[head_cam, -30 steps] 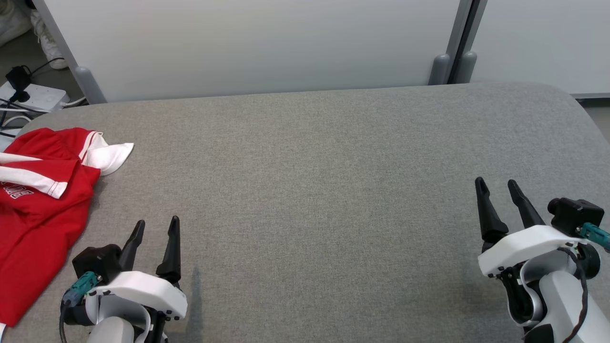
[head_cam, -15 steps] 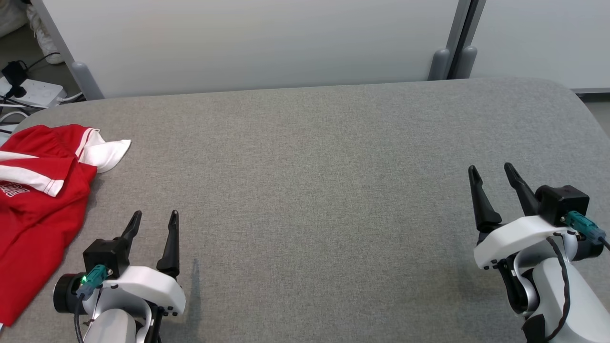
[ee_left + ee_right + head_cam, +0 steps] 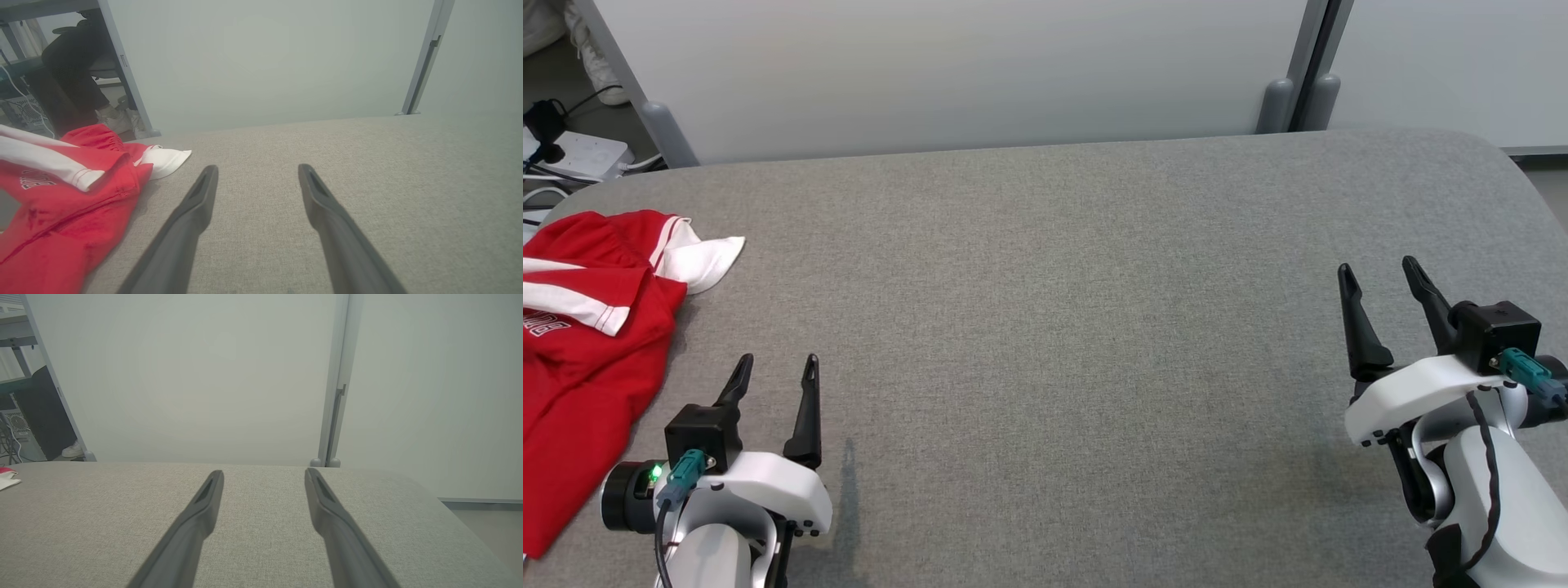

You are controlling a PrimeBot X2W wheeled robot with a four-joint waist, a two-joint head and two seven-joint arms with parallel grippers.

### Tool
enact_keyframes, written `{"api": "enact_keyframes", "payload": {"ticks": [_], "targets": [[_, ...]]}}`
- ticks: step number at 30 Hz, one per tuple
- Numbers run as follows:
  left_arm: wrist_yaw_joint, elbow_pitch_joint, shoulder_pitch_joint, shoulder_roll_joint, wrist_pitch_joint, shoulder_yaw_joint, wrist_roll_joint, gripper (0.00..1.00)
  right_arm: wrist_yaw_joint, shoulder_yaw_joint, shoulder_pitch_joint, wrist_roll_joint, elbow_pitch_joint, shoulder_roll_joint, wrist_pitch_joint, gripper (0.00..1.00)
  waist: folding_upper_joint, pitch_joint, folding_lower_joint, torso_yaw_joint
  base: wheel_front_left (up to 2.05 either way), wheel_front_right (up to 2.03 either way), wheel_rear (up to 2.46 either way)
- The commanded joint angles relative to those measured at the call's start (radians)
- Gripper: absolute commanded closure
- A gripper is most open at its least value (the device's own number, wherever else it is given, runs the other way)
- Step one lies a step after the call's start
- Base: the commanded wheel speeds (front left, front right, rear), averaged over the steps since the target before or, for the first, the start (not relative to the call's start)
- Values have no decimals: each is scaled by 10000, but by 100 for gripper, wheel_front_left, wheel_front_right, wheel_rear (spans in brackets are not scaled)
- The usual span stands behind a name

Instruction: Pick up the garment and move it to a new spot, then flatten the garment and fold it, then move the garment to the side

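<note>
The left gripper (image 3: pixel 777 361) has its fingers (image 3: pixel 192 220) spread wide and holds nothing. It is poised over the surface (image 3: pixel 1054 327) just beside the garment (image 3: pixel 588 351), not touching it. The right gripper (image 3: pixel 1378 268) is likewise spread and empty, well apart at the surface's right side. The red-and-white garment lies crumpled at the left edge, its long axis running roughly near to far, with a white flap (image 3: pixel 707 261) at the far end pointing right.
</note>
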Motion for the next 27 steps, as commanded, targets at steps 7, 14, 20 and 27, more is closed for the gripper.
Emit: {"api": "enact_keyframes", "payload": {"ticks": [7, 14, 20, 27], "targets": [[112, -220, -509, 171, -132, 492, 46, 0, 75, 9, -194, -172, -135, 26, -136, 0, -1, 4, -1, 11, 0, 0, 0], [104, -277, -510, 106, -132, 564, 35, 0, 75, 21, -189, -194, -188, 31, -136, 0, -1, 30, -1, 183, 0, 0, 0], [107, -291, -511, 32, -132, 628, -22, 0, 75, 225, -147, -140, -252, 18, -136, 0, -1, 30, -1, 715, 0, 0, 0], [81, -269, -450, -34, -132, 770, -84, 0, 75, 525, -142, -4, -226, -14, -136, 0, -1, 9, -1, 2045, 0, 0, 0]]}}
